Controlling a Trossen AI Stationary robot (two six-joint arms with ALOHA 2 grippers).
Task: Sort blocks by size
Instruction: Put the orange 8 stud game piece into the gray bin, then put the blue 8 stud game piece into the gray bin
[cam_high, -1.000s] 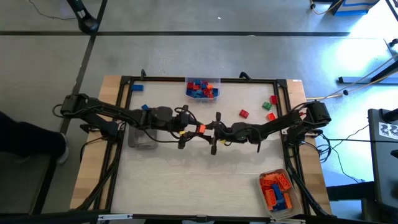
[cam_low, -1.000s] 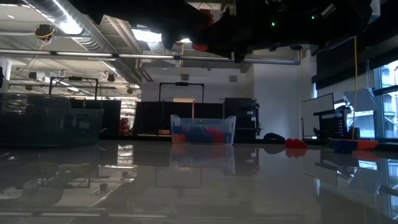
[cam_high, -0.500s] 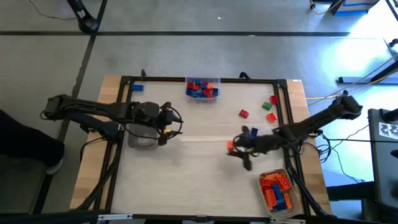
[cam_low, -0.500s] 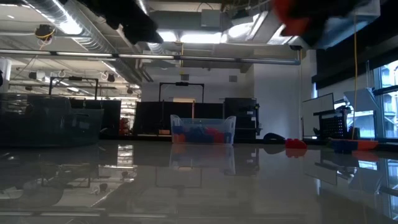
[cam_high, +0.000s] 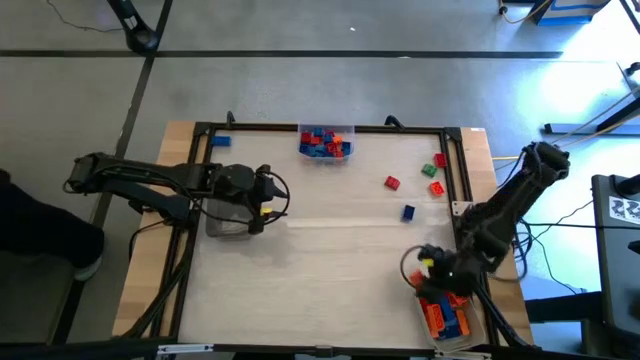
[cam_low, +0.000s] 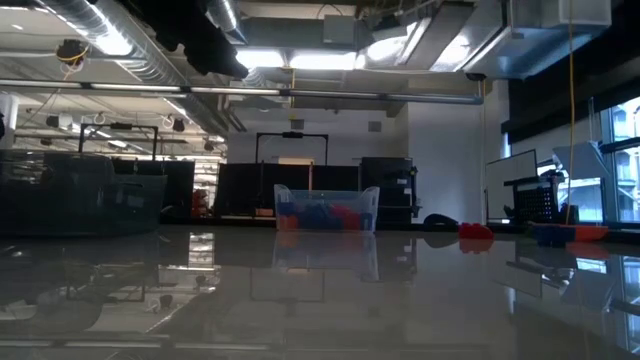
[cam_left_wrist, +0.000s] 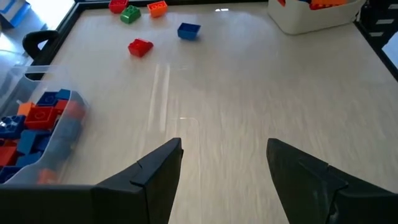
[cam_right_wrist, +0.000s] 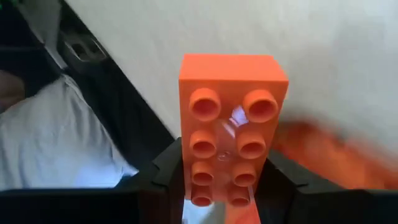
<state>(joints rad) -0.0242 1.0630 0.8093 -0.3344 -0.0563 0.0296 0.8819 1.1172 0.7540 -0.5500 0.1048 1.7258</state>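
My right gripper (cam_high: 427, 268) is shut on an orange two-by-four studded brick (cam_right_wrist: 229, 121), above the far left corner of the near-right white tray (cam_high: 420, 291) that holds orange and blue blocks. My left gripper (cam_left_wrist: 224, 165) is open and empty, above the table beside a clear tray (cam_high: 228, 222) at the left. Another clear tray (cam_high: 325, 143) at the far edge holds blue and red blocks. Loose blocks lie flat on the table at the right: red (cam_high: 392, 182), green (cam_high: 428, 170), orange (cam_high: 437, 187), blue (cam_high: 408, 212). My right gripper pinches the orange brick's two long sides (cam_right_wrist: 184, 163) between its two fingers, at one end of the brick. The brick sticks out forward beyond the fingers (cam_right_wrist: 281, 175) with its studded face toward the wrist camera, lifted clear of the table.
A dark metal frame (cam_high: 455, 175) runs around the table top. One blue block (cam_high: 220, 141) lies inside it at the far left. The middle of the table is bare between the trays. The far tray also shows in the low view (cam_low: 326, 208).
My right gripper has gone from the table's middle toward the near right, carrying the orange brick clear of the table, and now stands over the near-right tray. My left gripper has drawn back from the middle toward the left edge, by the left tray.
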